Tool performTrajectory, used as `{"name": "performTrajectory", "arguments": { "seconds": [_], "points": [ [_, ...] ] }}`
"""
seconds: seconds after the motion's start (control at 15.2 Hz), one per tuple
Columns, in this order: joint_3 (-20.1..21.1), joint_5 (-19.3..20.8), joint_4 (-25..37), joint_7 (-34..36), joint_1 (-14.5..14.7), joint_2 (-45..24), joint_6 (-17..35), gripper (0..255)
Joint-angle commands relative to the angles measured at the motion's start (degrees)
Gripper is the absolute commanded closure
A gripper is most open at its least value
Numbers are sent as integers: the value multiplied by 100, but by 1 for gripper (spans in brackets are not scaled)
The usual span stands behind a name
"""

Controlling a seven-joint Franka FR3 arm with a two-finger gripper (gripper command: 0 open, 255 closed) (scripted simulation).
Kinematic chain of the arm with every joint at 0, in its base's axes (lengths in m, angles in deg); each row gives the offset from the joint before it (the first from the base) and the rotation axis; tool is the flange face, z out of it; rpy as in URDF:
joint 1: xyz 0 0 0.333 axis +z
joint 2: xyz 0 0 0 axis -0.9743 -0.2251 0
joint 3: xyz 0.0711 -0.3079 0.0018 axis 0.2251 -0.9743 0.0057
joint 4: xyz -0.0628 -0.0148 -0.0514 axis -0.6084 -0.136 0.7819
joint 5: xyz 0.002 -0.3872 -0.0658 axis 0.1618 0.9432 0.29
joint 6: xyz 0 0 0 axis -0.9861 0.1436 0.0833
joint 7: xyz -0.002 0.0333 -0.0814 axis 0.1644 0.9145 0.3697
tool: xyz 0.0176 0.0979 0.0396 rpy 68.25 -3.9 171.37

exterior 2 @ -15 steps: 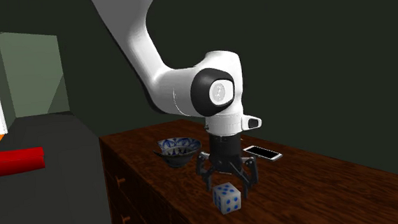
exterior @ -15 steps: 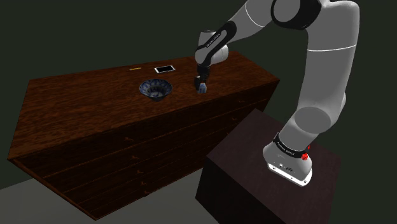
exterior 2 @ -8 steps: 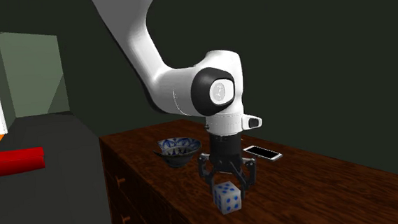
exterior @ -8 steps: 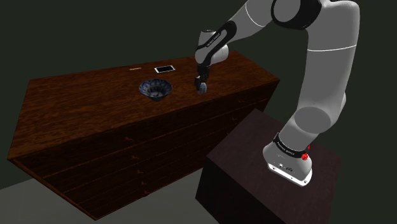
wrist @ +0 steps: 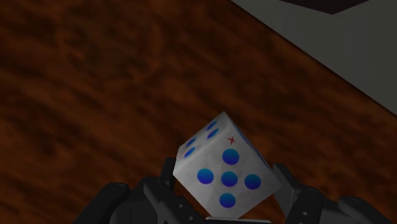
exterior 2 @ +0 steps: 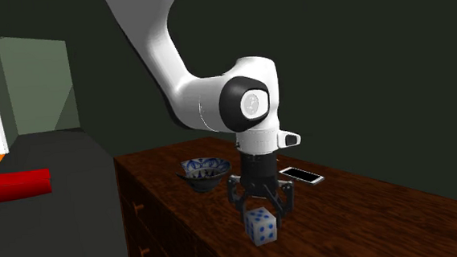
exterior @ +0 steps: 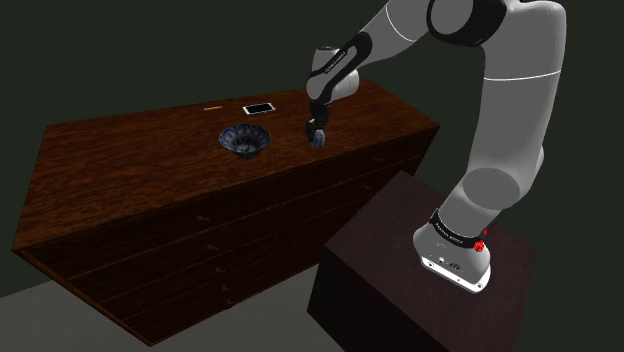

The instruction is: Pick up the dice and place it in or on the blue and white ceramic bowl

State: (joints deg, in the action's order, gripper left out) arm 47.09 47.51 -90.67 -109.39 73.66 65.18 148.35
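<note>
Clamped narrow on the dice (wrist: pixel 224 168) w/ the gripper (exterior 2: pixel 261 214); pinched betw. both fingers (wrist: pixel 284 184), low at the wooden top (exterior 2: pixel 368 221). Prob. grasp made, lift next. Keep squeeze steady & raise straight up, no twist. Held at a skew to the pads, so prone to slipping. Then over to the bowl (exterior 2: pixel 205 168), well apart, beyond the fingers. No legible writing; only blue pips & a tiny red mark.

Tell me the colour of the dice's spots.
Blue, on a white dice, with one tiny red mark; the wrist view shows it best.
</note>
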Motion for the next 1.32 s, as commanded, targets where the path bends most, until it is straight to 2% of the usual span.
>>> {"name": "performTrajectory", "arguments": {
  "seconds": [0.0,1.25],
  "points": [
    [-5,10,-9,6,7,91,-87,255],
    [-61,132,227,80,49,1084,-1313,255]
  ]
}}
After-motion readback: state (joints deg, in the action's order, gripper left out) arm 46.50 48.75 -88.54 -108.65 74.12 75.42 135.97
